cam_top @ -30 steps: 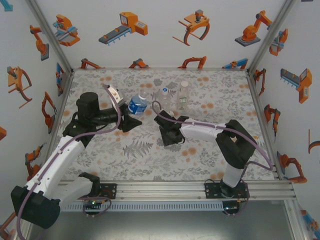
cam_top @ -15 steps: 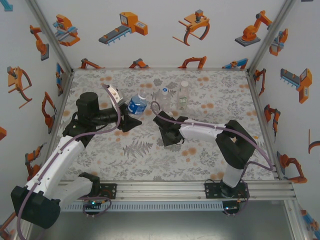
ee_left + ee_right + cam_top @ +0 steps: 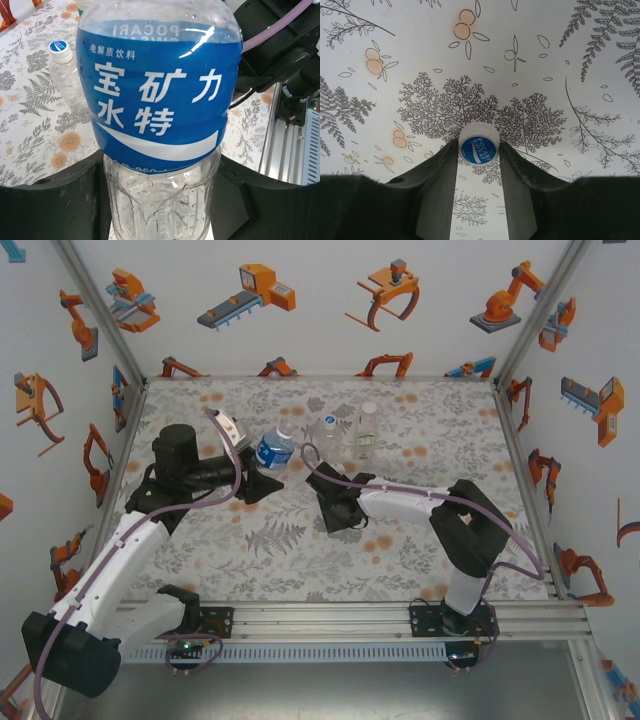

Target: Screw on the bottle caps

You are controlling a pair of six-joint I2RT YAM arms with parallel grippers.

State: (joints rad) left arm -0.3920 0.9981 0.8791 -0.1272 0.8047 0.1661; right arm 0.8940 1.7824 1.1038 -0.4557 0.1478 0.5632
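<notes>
My left gripper is shut on the lower body of the blue-labelled bottle, which stands tilted above the table. My right gripper points down at the floral tablecloth, its two fingers part open on either side of a white bottle cap with a blue printed top. In the top view the gripper hides this cap. A plain clear bottle stands behind with a white cap on its neck. The green-white labelled bottle stands to its right.
The floral tablecloth covers the whole work area, with printed walls on three sides. An aluminium rail runs along the near edge by the arm bases. Purple cables loop above both wrists.
The right gripper has shifted very slightly over the same spot on the cloth. The left arm and its bottle have not moved.
</notes>
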